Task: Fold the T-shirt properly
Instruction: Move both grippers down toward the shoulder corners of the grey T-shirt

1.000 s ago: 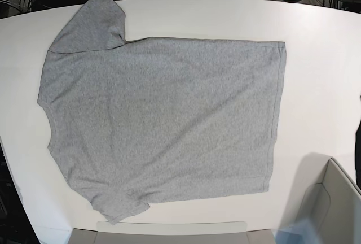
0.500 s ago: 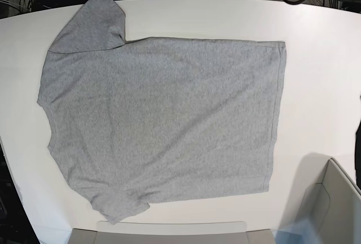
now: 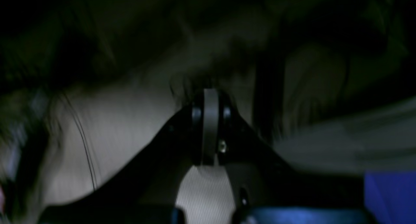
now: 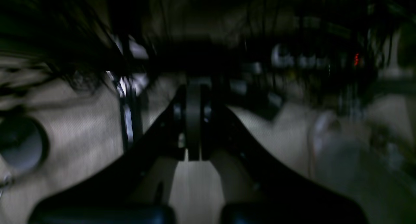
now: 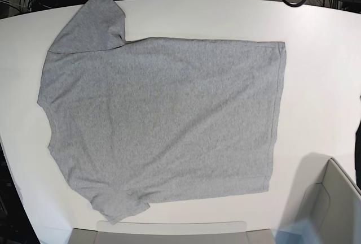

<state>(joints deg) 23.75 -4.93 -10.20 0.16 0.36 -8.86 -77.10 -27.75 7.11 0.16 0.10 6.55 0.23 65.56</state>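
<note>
So the T-shirt [image 5: 161, 122] was lying flat and spread out on the white table [image 5: 321, 57], plain grey side up, filling most of the middle of the base view. Collar end sat toward the left edge, hem toward the right, one sleeve up in the upper left and the other poking down at the lower left. No fold in it at all, so I'd say the job hadn't really begun. Neither arm showed in the base view. First move probably calls for both arms to come in over the table and pinch an edge or a sleeve each.

Wrist views were rough, dark and smeared. The left gripper [image 3: 210, 126] and right gripper [image 4: 194, 120] both looked pressed together with nothing between them. Behind them just murky blur, couldn't make out any shirt. A light box [image 5: 333, 199] was cut off at the lower right corner
</note>
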